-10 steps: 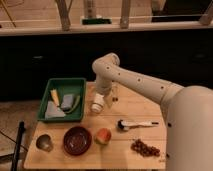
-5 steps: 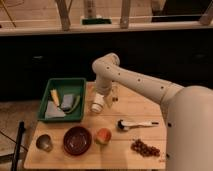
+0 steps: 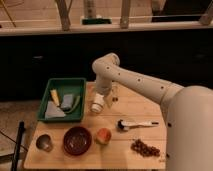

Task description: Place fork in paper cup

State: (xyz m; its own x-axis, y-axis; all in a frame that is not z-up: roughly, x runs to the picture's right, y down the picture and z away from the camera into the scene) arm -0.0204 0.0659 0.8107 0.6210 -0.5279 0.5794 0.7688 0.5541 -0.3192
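Note:
The small white paper cup [image 3: 96, 105] stands on the wooden table [image 3: 125, 107], just right of the green tray. My gripper [image 3: 106, 95] hangs right above and against the cup, at the end of the white arm [image 3: 135, 79] that reaches in from the right. A thin upright sliver [image 3: 115, 94] shows beside the gripper; I cannot tell whether it is the fork. No fork shows plainly anywhere else.
A green tray [image 3: 66, 83] at the left holds a grey cloth, a yellow item and a green item. Along the front stand a grey metal cup [image 3: 44, 142], a dark red bowl [image 3: 77, 140], an orange-red fruit [image 3: 103, 135] and dark red grapes. A black-headed, white-handled utensil [image 3: 136, 124] lies at the right.

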